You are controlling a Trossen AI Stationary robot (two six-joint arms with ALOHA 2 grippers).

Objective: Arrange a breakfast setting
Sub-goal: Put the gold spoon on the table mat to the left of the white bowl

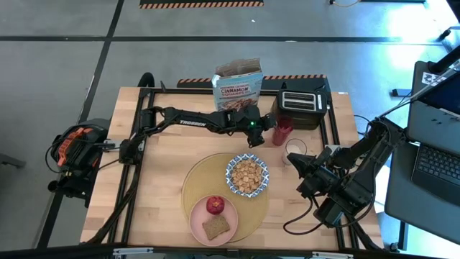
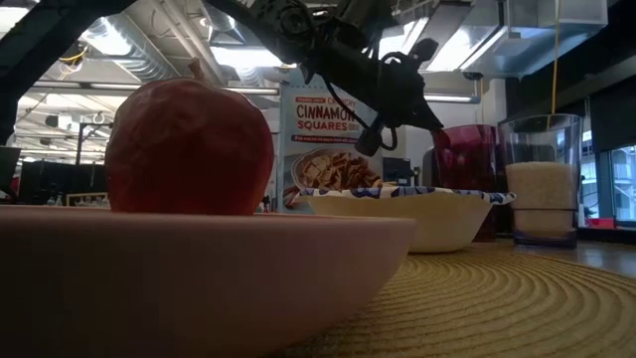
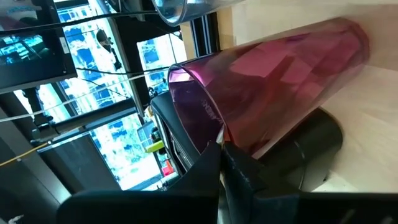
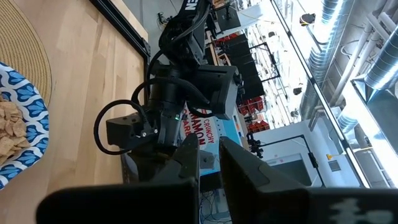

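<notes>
The red cup [image 1: 282, 132] stands upright on the wood beside the black toaster, off the tan placemat [image 1: 198, 180]. My left gripper [image 1: 267, 128] is at its rim, shut on it. The milk glass [image 1: 295, 149] stands on the wood off the placemat's far right edge. My right gripper [image 1: 300, 171] is shut and empty just near of the glass. The blue-and-white bowl [image 1: 248, 175] of cereal sits on the placemat. The pink plate [image 1: 195, 219] carries the red apple [image 1: 214, 205] and the toast slice [image 1: 215, 227]. My left gripper [image 3: 222, 152] pinches the red cup's rim [image 3: 210, 127] on the side toward the table's left, the wall running in between the two fingers, seemingly one inside and one outside. The fingers slant in from above and the left. The cup [image 2: 465, 159] stands upright.
The blue cereal box [image 1: 237, 85] and the black toaster [image 1: 302, 104] stand along the far edge, close behind the cup. Bare wood lies left of the placemat. A laptop [image 1: 438, 162] sits off the table's right side.
</notes>
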